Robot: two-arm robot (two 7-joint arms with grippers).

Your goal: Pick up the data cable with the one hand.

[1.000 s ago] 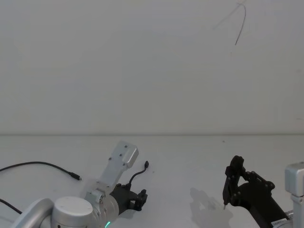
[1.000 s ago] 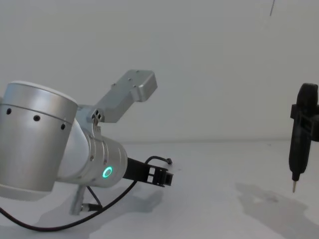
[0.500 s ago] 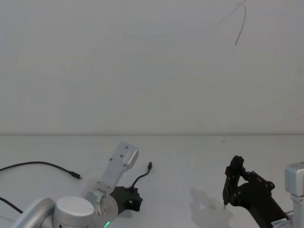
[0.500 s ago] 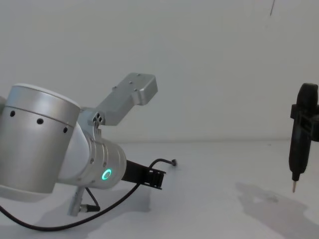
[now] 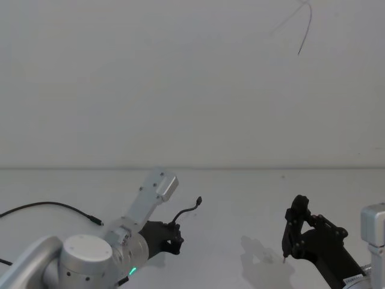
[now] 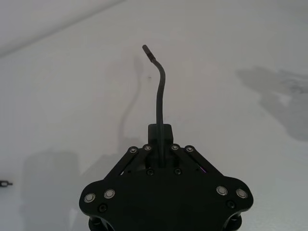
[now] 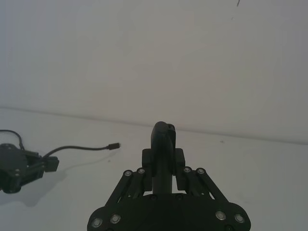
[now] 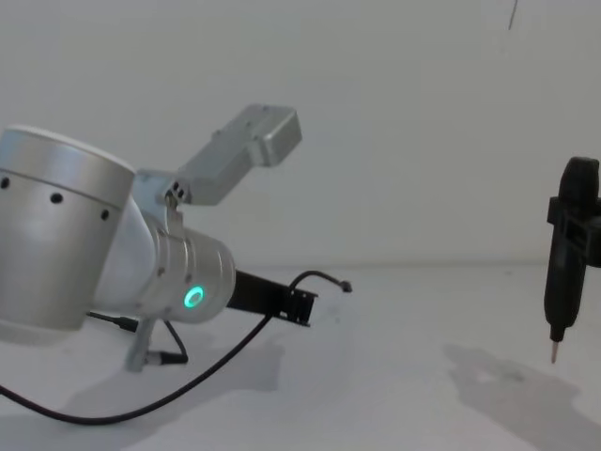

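The left end effector (image 5: 175, 236) is clenched on the cable (image 5: 186, 211) a short way behind its plug (image 5: 199, 200). It grips there probably because the cord is thin and soft: a hold close to the end leaves only a short piece free. This piece rises out of the jaws in a gentle bend, with the plug in the air over the surface (image 5: 240, 198). In the left wrist view the shadow of the cable lies apart from it, so I judge the end is already lifted, not resting.

Below the arm a long black cord (image 8: 188, 385) hangs and trails over the near left of the surface. I cannot tell if all of it belongs to the same cable.

The right end effector (image 5: 285, 251) is parked at the near right, well apart, pointing forward. Its fingers look pressed together on a black pen-like tool.

Between the two arms the surface is bare, and the wall (image 5: 180, 90) stands far behind. So there is free room upward and to the right. The trailing cord on the left may drag when the arm goes higher.
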